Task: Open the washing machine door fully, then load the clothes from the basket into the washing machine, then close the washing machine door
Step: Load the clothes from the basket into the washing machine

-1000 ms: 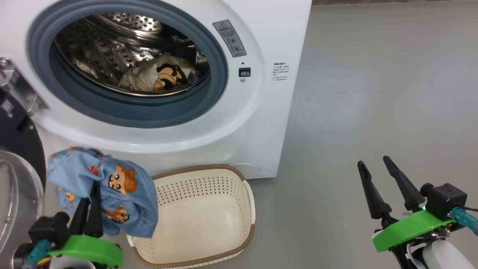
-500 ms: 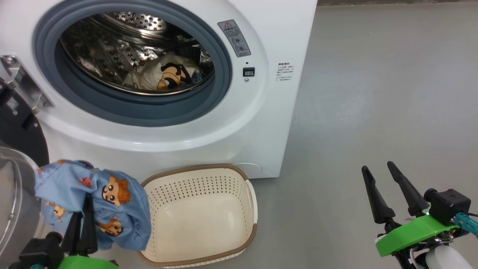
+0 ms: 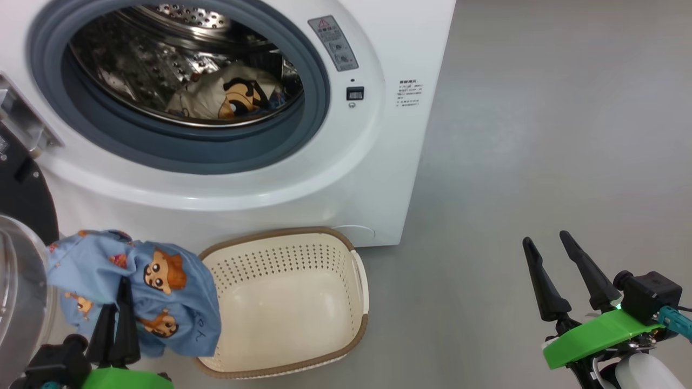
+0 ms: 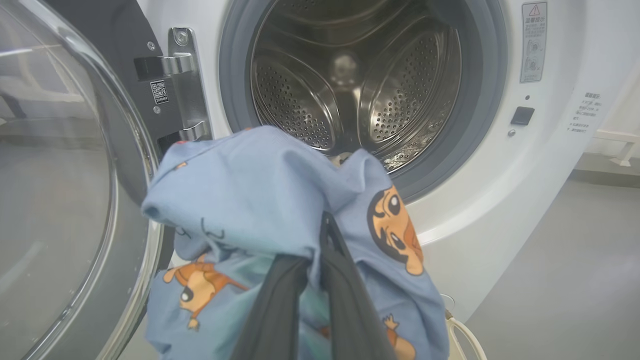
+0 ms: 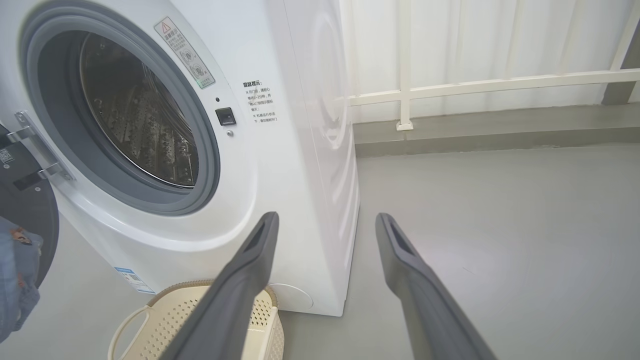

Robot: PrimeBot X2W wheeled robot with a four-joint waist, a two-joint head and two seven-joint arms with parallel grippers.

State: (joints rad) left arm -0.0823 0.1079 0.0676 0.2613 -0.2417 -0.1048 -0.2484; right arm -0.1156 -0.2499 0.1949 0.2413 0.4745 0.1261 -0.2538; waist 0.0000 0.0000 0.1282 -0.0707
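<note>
Grey floor (image 3: 540,135) ran off toward 3 o'clock in the head view, with the washer (image 3: 378,178) filling 11 o'clock. Its door (image 4: 60,190) stood swung wide at 9 o'clock, so the opening step looked done. One pale printed cloth (image 3: 216,100) lay in the drum (image 3: 124,59), and the basket (image 3: 286,319), at 6 o'clock just before the washer, looked empty. At 8 o'clock the left jaws were clamped tight on a blue garment (image 3: 162,281), beside the basket and below the drum mouth. The right jaws hung wide and empty at 4 o'clock. By my reading, that garment had yet to go in, and then the door needed closing. A grey warning sticker (image 3: 332,43) at 12 o'clock bore a red triangle. Its print, the text block (image 3: 409,96) beside it and the QR label (image 4: 159,91) by the hinge were too small to read.
</note>
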